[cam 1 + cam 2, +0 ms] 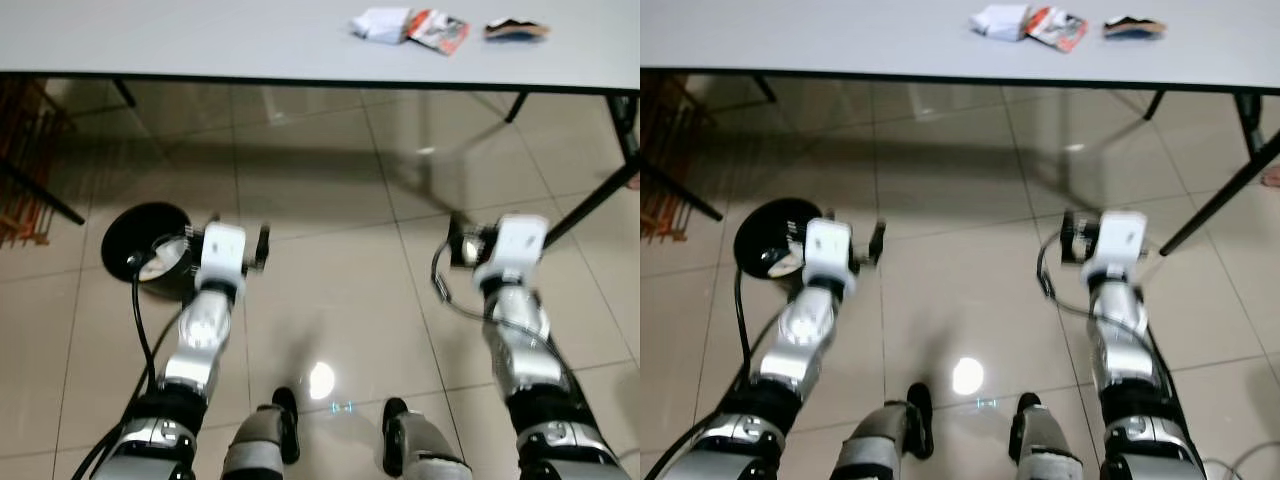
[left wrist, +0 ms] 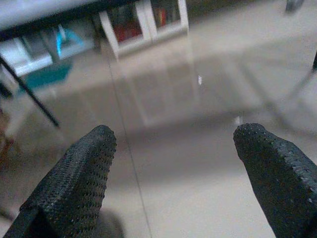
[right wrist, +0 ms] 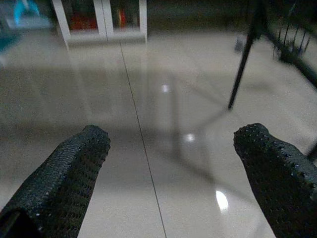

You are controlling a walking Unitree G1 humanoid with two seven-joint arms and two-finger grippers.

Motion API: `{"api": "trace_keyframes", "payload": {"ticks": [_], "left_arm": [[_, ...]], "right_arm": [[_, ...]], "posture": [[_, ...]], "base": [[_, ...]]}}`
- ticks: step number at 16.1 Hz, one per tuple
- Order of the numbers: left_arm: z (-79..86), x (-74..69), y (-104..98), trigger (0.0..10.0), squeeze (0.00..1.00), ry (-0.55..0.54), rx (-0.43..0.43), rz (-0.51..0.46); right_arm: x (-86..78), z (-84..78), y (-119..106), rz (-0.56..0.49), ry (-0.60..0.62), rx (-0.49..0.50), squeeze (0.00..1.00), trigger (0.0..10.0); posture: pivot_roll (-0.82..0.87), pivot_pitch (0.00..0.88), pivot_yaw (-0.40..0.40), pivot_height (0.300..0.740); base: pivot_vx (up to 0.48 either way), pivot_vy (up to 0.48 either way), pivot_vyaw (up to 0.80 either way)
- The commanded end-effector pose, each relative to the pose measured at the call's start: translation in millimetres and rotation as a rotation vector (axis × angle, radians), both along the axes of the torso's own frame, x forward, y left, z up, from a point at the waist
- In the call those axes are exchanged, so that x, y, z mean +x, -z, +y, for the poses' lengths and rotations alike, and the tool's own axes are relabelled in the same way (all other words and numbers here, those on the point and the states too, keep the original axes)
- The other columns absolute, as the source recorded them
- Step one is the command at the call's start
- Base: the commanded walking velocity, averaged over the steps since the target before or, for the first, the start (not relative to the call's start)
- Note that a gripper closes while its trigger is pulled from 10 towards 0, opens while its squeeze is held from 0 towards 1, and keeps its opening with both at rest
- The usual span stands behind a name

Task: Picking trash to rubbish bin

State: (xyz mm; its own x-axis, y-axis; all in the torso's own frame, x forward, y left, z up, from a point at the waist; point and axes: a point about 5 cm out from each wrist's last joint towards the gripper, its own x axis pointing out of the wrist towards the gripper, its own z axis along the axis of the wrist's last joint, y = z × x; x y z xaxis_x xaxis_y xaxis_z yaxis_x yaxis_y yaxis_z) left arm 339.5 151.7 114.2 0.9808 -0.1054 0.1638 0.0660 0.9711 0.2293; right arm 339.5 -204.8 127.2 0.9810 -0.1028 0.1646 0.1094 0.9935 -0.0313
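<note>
You won't find any text, label, brand, number or sign that you can read here. The red and white wrapper [image 1: 438,30] on the surface [image 1: 200,40] carries print, but it is too small and blurred for you to make out. The crumpled white packet [image 1: 380,24] beside it and the dark wrapper [image 1: 516,30] show you no legible marks either.

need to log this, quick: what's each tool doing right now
left tool: open, holding nothing, over the floor
right tool: open, holding nothing, over the floor
</note>
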Motion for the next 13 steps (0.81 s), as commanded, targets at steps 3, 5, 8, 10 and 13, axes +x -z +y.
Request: {"api": "trace_keyframes", "payload": {"ticks": [3,5,8,10,13], "left_arm": [[-14.3,-1.7,-35.0,10.0,0.00,0.090,0.045,-0.126],[-18.8,-6.9,-51.1,10.0,0.00,0.110,0.056,-0.189],[-24.9,-12.6,-76.0,10.0,0.00,0.114,0.004,-0.273],[-32.5,-16.5,-84.7,10.0,0.00,0.131,-0.030,-0.305],[-35.7,-21.5,-93.3,10.0,0.00,0.135,-0.006,-0.310]], "right_arm": [[1.6,7.6,-45.7,-0.147,-0.010,0.011,0.00,10.0],[-3.4,12.6,-61.1,-0.194,-0.027,0.002,0.00,10.0],[-10.6,16.1,-78.9,-0.244,-0.033,-0.006,0.00,10.0],[-14.5,16.9,-85.7,-0.253,-0.021,-0.005,0.00,10.0],[-20.6,21.4,-90.1,-0.239,-0.022,0.020,0.00,10.0]], "posture": [[0.05,0.304,0.106,0.740],[0.05,0.297,0.111,0.740],[0.05,0.279,0.118,0.740],[0.03,0.267,0.120,0.740],[0.04,0.248,0.123,0.740]], "base": [[0.000,0.000,0.00],[0.000,0.000,0.00],[0.000,0.000,0.00],[0.000,0.000,0.00],[0.000,0.000,0.00]]}}
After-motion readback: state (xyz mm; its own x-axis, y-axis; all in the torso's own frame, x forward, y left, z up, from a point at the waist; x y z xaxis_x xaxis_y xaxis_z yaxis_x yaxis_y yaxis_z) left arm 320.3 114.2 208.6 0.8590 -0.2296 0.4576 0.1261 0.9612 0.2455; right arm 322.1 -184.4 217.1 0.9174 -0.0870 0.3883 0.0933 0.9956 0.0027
